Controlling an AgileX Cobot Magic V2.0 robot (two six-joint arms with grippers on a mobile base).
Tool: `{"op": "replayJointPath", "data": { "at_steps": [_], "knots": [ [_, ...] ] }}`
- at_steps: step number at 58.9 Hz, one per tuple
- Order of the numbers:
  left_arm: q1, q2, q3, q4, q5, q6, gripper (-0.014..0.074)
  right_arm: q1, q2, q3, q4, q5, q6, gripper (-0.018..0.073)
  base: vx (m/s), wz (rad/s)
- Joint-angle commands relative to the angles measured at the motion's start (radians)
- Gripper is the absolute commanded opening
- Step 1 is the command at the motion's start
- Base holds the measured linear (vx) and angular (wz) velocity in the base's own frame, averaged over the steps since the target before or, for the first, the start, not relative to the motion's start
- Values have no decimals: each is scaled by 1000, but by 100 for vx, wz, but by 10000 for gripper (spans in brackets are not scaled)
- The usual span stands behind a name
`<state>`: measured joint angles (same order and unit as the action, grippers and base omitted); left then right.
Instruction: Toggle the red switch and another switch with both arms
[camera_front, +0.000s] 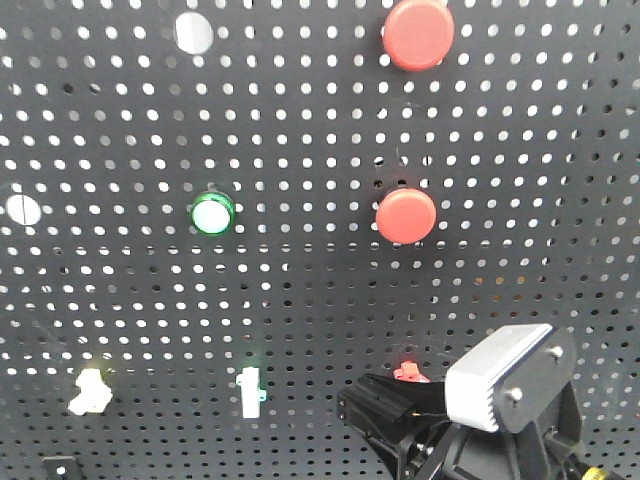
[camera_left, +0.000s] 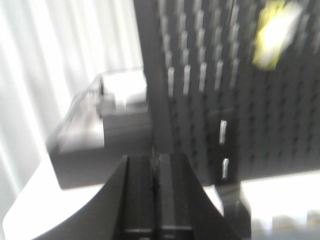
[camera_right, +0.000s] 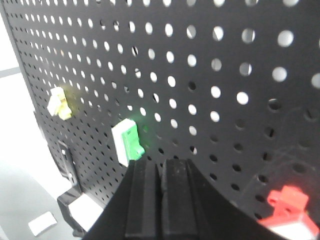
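Note:
The red switch (camera_front: 407, 373) sits low on the black pegboard (camera_front: 300, 300), half hidden behind my right arm's grey housing (camera_front: 505, 380). In the right wrist view the red switch (camera_right: 286, 204) lies right of my right gripper (camera_right: 162, 166), which is shut on nothing and close to the board. The pale yellow switch (camera_front: 90, 388) is at the lower left, and in the right wrist view the pale yellow switch (camera_right: 59, 102) appears at the left. My left gripper (camera_left: 156, 161) is shut and empty beside the board's left edge. The blurred yellow switch (camera_left: 272, 32) is up and to its right.
A white lever on a green base (camera_front: 250, 390) stands between the two switches, just left of my right gripper as the white and green lever (camera_right: 127, 142). Two big round red buttons (camera_front: 406, 215) (camera_front: 418, 33) and a green-ringed button (camera_front: 212, 214) sit higher. A board bracket (camera_right: 67, 170) holds the lower left corner.

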<state>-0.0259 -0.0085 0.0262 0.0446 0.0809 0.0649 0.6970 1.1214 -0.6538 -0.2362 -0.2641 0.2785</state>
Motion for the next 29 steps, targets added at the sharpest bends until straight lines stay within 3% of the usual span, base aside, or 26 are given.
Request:
{"op": "replayJointPath", "data": {
  "at_steps": [1,29],
  "knots": [
    [4,-12,17,-12,-68,-19,2,-1,-21,-31,-1,-86,-2,-6,0,0],
    [2,-11,19,-13,-71,-21,2,-1,-15,-31,0,-82,-2,-6,0,0]
  ]
}}
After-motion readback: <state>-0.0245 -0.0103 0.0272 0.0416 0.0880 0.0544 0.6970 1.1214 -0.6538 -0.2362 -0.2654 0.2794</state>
